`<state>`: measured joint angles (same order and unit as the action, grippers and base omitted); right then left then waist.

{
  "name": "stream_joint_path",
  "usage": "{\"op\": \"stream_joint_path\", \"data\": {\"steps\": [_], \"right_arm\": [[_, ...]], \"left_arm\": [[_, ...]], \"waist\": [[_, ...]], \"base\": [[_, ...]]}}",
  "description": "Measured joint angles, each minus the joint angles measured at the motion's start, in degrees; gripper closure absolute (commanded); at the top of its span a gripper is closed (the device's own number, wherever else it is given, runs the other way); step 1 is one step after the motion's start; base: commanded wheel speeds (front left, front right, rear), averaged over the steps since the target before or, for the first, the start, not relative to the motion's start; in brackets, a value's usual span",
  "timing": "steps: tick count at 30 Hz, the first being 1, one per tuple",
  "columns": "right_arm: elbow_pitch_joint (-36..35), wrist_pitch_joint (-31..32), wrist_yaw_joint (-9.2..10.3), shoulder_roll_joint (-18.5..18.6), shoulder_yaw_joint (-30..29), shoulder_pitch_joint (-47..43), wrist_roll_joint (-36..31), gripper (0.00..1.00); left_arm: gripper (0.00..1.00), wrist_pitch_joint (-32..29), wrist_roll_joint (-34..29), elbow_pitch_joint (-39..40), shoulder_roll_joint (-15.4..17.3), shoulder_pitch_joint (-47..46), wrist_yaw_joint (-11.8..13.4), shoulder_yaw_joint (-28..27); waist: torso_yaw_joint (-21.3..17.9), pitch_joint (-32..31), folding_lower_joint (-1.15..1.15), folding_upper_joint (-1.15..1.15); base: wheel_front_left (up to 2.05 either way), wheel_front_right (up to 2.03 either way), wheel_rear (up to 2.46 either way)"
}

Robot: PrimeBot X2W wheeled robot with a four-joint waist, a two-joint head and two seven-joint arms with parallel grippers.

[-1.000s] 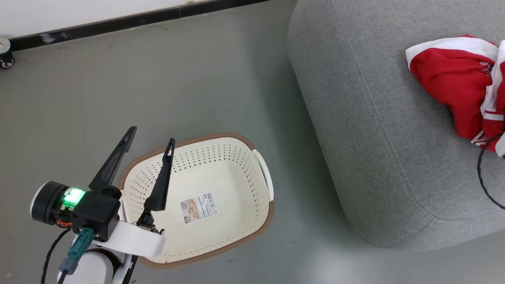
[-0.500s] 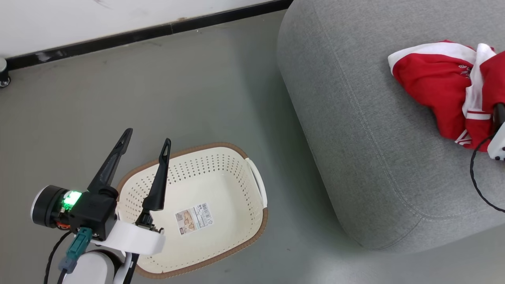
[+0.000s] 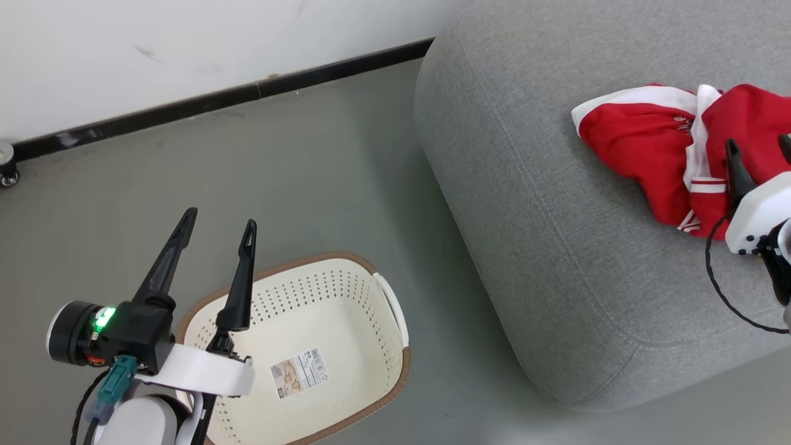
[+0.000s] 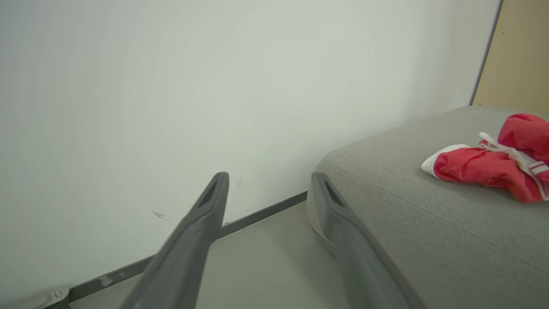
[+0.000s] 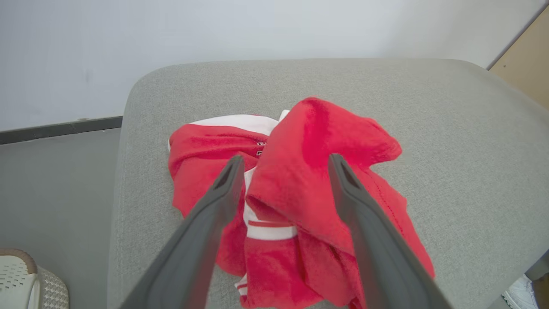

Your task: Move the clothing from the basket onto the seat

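Near left, the left gripper [image 3: 219,219] hung over the near-left rim of the basket [image 3: 321,256]. Its two dark fingers were spread wide with nothing between them, and they pointed away toward the wall [image 3: 154,49]. The basket sat on the grey floor [image 3: 278,154] at near left, cut off by the bottom edge of the head view. Its smooth cream bottom was in plain sight, with a paper label [image 3: 298,372] stuck to it. A white side handle faced right toward the seat [image 3: 544,204], and basket and seat were apart.

Near right, the right gripper [image 3: 759,141] reached over the seat with its fingers well apart. In the right wrist view they straddled the red pile from above and gripped nothing.

The clothing [image 3: 636,130] lay bunched in a heap on top of the seat, toward the right. It was red with white panels and a striped white band, and one fold stood up in the middle.

The seat filled the right side, its rounded left edge facing the floor. At the far side a dark baseboard [image 3: 216,102] ran along the foot of the white wall, and a small caster wheel [image 3: 6,170] stood at far left.
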<state>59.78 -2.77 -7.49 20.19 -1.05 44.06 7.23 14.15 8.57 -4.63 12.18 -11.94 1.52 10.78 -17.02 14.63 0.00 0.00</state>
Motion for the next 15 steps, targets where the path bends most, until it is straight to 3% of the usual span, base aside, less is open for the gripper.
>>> {"op": "stream_joint_path", "data": {"steps": [8,15], "right_arm": [[-5.03,-2.09,0.00,0.01,4.81,-1.32,3.55,0.00],[-10.69,-5.81,0.00,0.34,5.68,-3.15,7.42,0.00]], "left_arm": [[0.00,0.04,0.44,-0.74,-0.66,1.75,1.05,-1.32],[0.00,0.08,0.89,-0.75,-1.51,4.08,2.04,-2.69]], "waist": [[-0.29,-3.55,0.00,0.00],[0.40,-6.82,0.00,0.00]], "base": [[0.00,0.00,0.00],[0.00,0.00,0.00]]}}
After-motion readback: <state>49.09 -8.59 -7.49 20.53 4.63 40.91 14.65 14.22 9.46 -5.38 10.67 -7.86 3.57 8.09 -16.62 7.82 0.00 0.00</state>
